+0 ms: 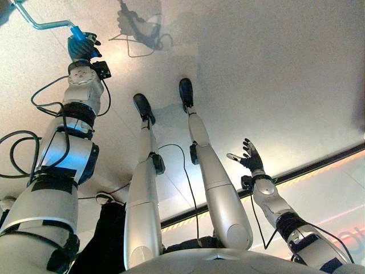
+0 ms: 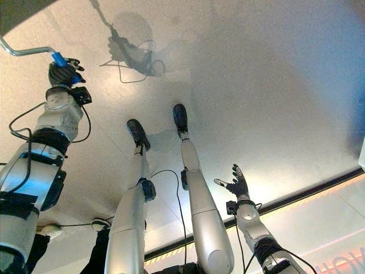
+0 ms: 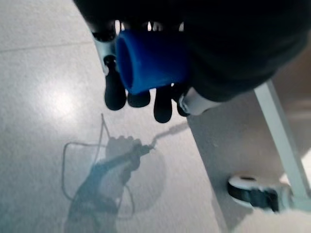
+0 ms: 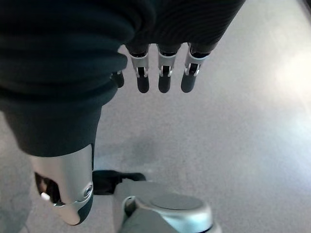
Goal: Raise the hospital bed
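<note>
Left wrist view: bed caster [image 3: 255,192] beyond left hand [image 3: 160,104].

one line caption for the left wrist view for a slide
Left hand curled around the blue cylindrical grip of the bed's crank, above a pale floor.

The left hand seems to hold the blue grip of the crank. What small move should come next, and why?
Probably begin to turn the crank through a small arc. The left hand is already curled round the blue grip, so no regrasp looks needed, and turning it is likely what raises the bed. The right hand hangs open over the floor and can stay idle.
</note>
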Controlling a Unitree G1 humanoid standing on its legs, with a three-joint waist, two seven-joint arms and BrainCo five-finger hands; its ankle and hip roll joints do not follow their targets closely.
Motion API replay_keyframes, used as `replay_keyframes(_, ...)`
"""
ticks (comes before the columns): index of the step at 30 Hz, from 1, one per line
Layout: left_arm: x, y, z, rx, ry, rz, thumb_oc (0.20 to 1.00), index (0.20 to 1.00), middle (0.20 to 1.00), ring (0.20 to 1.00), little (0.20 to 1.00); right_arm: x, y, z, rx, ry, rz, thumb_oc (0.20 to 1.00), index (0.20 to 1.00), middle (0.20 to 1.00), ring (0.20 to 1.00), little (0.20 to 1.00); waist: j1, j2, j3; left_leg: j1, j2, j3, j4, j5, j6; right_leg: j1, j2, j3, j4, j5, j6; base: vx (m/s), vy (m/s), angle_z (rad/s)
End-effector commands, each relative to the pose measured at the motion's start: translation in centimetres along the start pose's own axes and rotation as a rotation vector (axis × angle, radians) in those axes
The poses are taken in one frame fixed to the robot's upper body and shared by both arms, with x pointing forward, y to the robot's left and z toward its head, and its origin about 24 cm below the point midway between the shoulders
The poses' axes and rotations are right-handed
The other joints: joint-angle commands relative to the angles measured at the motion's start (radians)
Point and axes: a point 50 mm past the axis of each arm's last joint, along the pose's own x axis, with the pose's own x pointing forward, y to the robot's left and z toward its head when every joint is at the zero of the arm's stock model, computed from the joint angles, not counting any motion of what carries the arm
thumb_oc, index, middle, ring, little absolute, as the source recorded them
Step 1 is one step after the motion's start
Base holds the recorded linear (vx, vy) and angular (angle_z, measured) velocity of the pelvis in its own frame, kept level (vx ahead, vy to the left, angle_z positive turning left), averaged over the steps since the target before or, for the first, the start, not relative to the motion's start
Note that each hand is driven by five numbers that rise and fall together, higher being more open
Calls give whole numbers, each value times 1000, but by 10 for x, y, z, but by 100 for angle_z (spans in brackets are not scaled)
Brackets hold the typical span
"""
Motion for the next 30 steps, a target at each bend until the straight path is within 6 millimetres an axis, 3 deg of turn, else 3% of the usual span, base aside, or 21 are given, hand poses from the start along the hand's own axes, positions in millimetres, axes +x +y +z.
replay_keyframes(1, -6, -36, 14, -6, -79, -134, 200, 200, 200, 200, 200, -21, -23, -38, -94, 121, -35, 1000, 1000, 1000, 1000, 1000, -51, 37, -6, 93, 9, 33, -1, -73, -38, 39, -19, 4, 34, -15, 159, -11, -18, -6)
replay_keyframes(10, -21, -67, 8, -94, -92, -252, 200, 200, 200, 200, 200, -22, -34, -51, -121, 196, -73, 1000, 1000, 1000, 1000, 1000, -45, 76, -6, 184, 12, 30, -1, -69, -44, 128, -10, 3, 50, -29, 146, -17, -44, -4)
replay_keyframes(16, -27, -74, 6, -142, -103, -301, 200, 200, 200, 200, 200, -24, -38, -57, -118, 230, -89, 1000, 1000, 1000, 1000, 1000, -35, 89, -6, 229, 6, 14, -1, -68, -45, 184, -13, -13, 44, -31, 143, -1, -36, 1)
replay_keyframes(30, -43, -55, -6, -220, -143, -361, 200, 200, 200, 200, 200, -30, -48, -75, -75, 350, -155, 1000, 1000, 1000, 1000, 1000, 39, 122, -6, 348, -18, -59, -1, -64, -38, 308, -34, -84, 86, -71, 127, 8, -8, 14)
